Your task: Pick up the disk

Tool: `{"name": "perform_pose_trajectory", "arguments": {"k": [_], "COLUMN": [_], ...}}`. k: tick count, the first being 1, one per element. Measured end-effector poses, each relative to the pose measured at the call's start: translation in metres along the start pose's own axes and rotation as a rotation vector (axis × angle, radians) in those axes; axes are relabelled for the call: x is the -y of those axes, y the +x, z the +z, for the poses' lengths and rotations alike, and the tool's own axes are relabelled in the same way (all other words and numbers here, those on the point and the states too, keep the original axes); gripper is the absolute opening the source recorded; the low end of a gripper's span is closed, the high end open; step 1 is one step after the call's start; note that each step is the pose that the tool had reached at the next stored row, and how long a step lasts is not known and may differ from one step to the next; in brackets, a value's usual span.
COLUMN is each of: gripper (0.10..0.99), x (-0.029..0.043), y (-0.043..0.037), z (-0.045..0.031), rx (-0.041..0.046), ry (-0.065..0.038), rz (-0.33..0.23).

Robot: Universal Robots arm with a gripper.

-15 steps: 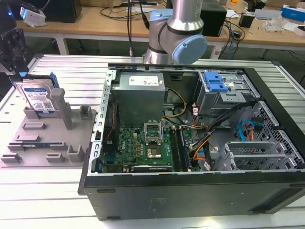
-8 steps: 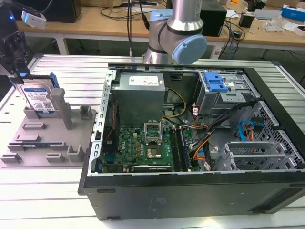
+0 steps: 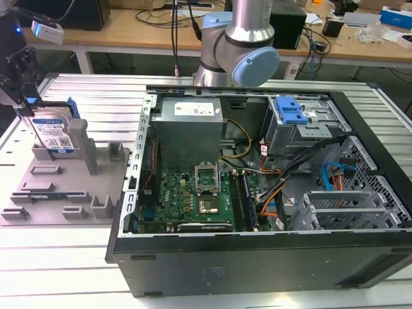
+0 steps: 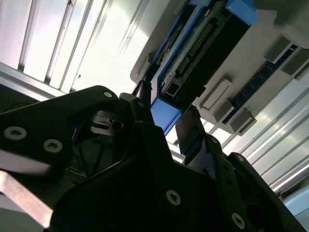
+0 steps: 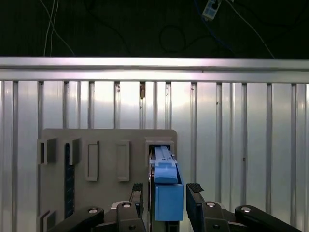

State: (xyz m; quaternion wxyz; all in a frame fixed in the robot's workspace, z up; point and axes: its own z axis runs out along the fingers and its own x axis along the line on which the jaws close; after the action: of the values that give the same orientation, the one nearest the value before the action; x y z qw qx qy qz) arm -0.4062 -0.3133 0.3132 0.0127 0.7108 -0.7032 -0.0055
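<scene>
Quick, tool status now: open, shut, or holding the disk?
The tool: open, fingers on either side of the disk standing on edge in the grey fixture, gaps visible, nothing gripped.

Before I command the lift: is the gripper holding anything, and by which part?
Nothing is held yet. The gripper straddles the blue end of the disk, jaws open, with a gap showing on each side.
</scene>
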Motion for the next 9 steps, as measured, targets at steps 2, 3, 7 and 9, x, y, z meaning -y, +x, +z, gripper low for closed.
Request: {"name": "perform_pose_trajectory", "arguments": {"k": [2, 3, 7, 9], "gripper": [0.482, 0.482, 0.482, 0.482], "x": [-0.0002, -0.0004, -0.0011, -0.0012], "y": [-0.0001, -0.0002, -0.0004, -0.0009], "z": [0.0019, 0.0029, 0.0058, 0.0072], "rx": [-0.0001, -0.0001, -0.0002, -0.0003], "ry": [0.0, 0.0, 0.0, 0.0], "rz": [0.0, 0.0, 0.0, 0.0]}}
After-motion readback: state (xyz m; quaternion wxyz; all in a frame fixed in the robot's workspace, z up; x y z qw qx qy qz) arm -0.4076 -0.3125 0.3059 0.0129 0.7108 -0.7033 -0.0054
